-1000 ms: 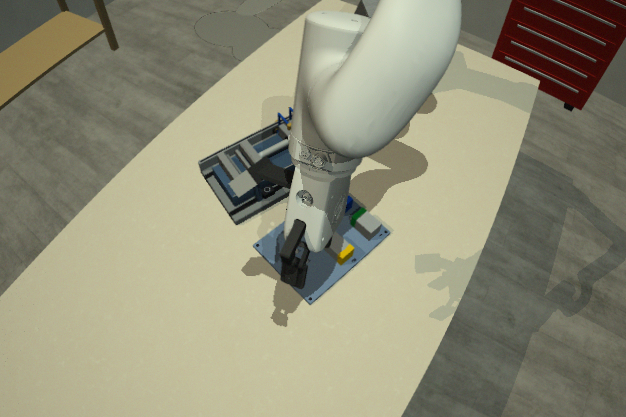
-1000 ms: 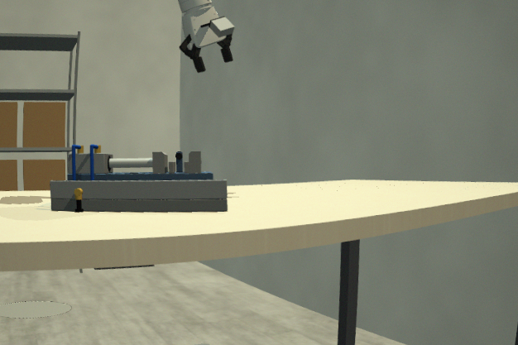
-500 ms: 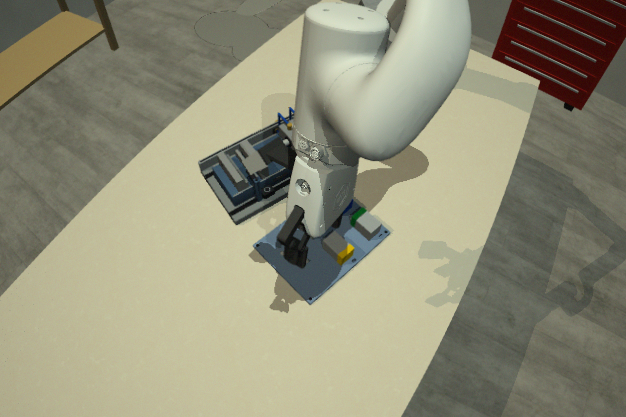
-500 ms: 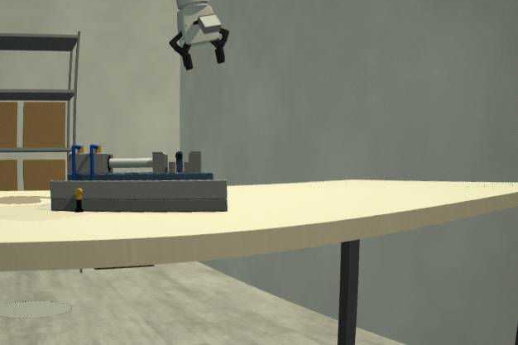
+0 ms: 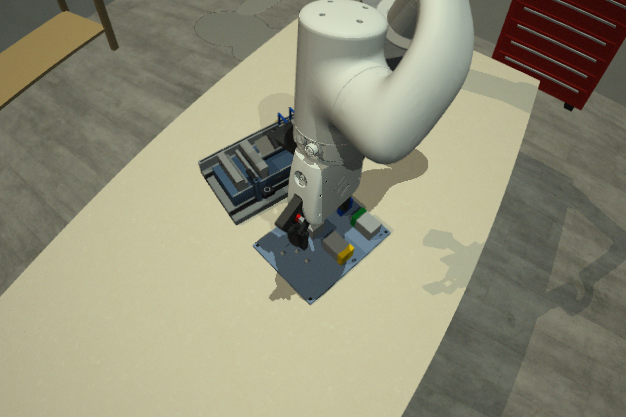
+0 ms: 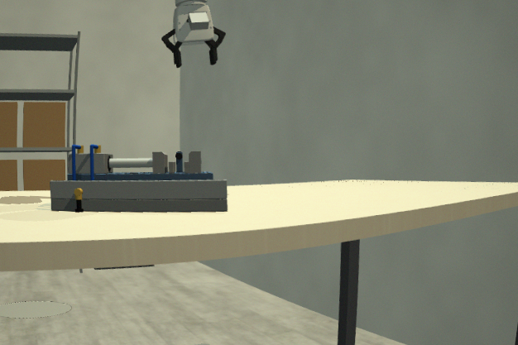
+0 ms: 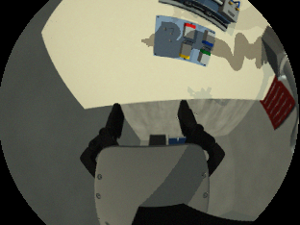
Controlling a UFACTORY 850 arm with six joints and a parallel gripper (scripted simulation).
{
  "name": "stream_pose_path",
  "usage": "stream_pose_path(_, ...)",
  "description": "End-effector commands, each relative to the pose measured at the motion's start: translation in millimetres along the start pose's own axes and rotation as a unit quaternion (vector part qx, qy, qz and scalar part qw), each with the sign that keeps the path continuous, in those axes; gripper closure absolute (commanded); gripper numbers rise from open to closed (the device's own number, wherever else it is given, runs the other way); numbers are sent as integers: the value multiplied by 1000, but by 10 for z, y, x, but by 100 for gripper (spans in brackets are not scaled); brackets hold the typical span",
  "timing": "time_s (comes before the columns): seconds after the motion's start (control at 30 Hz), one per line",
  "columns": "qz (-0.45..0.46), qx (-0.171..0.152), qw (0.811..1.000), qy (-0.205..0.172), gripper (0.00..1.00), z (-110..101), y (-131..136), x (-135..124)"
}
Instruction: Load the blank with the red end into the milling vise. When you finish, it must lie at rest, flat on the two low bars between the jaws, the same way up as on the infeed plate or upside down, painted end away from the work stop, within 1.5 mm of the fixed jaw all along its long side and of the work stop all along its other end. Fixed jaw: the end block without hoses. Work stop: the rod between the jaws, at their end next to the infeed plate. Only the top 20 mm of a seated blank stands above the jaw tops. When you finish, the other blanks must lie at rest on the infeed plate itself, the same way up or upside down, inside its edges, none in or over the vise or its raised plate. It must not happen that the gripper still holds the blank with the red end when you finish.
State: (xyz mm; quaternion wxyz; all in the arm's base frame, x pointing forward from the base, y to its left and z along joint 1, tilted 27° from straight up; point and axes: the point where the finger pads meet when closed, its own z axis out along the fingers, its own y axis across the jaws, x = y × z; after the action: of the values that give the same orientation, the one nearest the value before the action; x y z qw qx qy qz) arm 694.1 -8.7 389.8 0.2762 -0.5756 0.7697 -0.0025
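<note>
Your gripper [image 5: 298, 232] [image 6: 195, 61] [image 7: 150, 108] is spread wide with nothing in it, held high over the tabletop [image 5: 212, 301] [image 6: 284, 215] [image 7: 111, 72]. Below it, in from both short edges, the blank with the red end [image 5: 299, 218] [image 7: 189, 33] sits on the infeed plate [image 5: 313, 275] [image 7: 165, 50], at the side nearest the milling vise [image 5: 230, 169] [image 6: 141, 175] [image 7: 202, 7]. Its long axis appears to run from the red end, toward the vise, back to the yellow-ended blank [image 5: 336, 246] [image 7: 186, 49]. You'd likely descend and square the fingers across that axis.

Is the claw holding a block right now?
No, the claw hangs high above the table, its fingers apart with nothing between them.
</note>
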Motion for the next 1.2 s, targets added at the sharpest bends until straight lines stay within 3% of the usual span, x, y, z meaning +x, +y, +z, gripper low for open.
stream_pose_path(0.0,25,-26,999,10,0,-14,95,39)
stream_pose_path(0.2,25,-26,999,10,0,-14,95,39)
stream_pose_path(0.53,54,-54,997,19,0,-37,546,249)
stream_pose_path(0.77,54,-54,997,19,0,-37,546,249)
stream_pose_path(1.17,54,-54,997,19,0,-59,996,458)
